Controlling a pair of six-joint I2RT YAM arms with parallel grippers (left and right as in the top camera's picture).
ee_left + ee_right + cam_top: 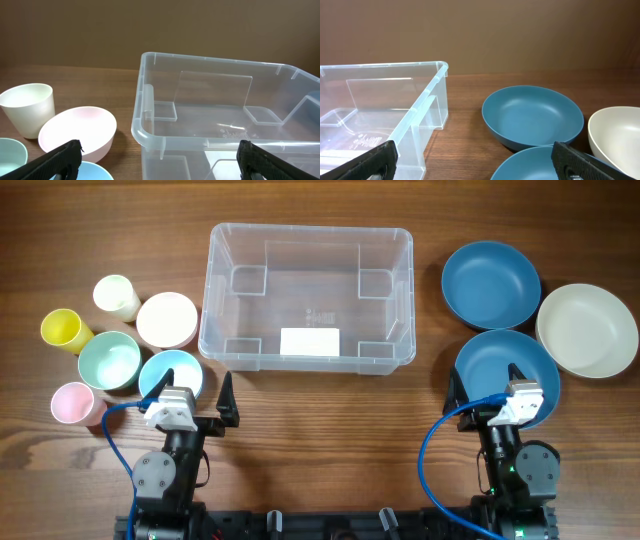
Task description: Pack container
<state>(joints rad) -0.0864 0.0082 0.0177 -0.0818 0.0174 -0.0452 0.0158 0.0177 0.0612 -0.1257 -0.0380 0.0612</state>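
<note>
While the left gripper (190, 392) and right gripper (503, 386) sit with jaws wide apart and empty, the clear container (310, 290) lies ahead, between them; touching neither.

- A robot test bench, likely a lab: a left arm (165, 465) and a right arm (520, 460) stand on a black rail (330, 525) at the near edge of a wood-grain table (320, 420).
- Loose blue cables (422, 460) run along the arms.
- A plain brown wall (150, 30) stands on the far side.
- Cups (117, 296) are grouped left and bowls (490, 283) right of a clear container (310, 228).
</note>
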